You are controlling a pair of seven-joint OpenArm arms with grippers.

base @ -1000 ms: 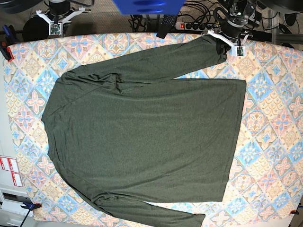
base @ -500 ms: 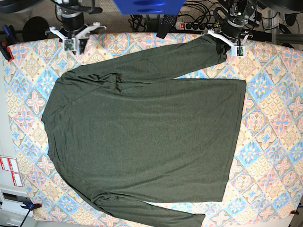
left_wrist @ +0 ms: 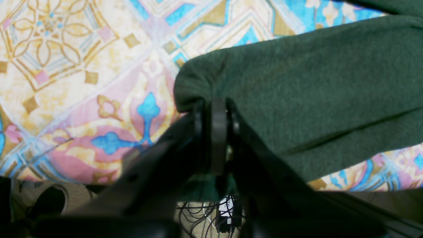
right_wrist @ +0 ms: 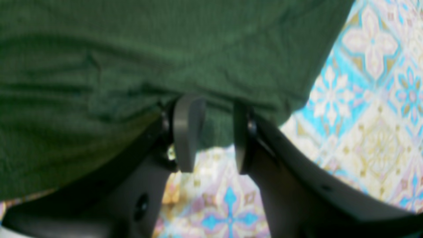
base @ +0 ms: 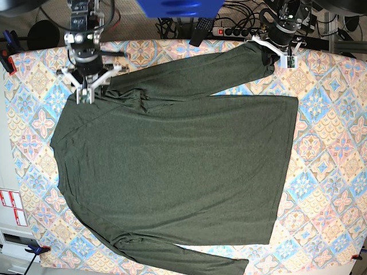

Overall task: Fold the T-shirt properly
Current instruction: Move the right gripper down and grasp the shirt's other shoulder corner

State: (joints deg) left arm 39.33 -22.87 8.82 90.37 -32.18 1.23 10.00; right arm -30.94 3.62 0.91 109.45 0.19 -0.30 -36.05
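The dark olive T-shirt (base: 172, 160) lies spread flat on the patterned tablecloth (base: 332, 143), with its collar end at the left and its hem at the right. One long sleeve runs along the far edge to the upper right. There my left gripper (base: 269, 50) (left_wrist: 214, 110) is shut on the sleeve's cuff (left_wrist: 198, 76), with fabric pinched between its fingers. My right gripper (base: 87, 90) (right_wrist: 213, 132) is at the shirt's far left shoulder. Its jaws stand open, and the fingertips are still above the shirt. The other sleeve (base: 189, 258) lies along the near edge.
A blue bin (base: 179, 7), a power strip (base: 229, 30) and cables sit behind the table's far edge. A clamp (base: 6, 60) grips the far left corner. Red and white labels (base: 12, 207) lie off the table at the left.
My right arm came forward from behind the far edge over the shirt's left shoulder, and its jaws opened. The left arm and the shirt have not moved.
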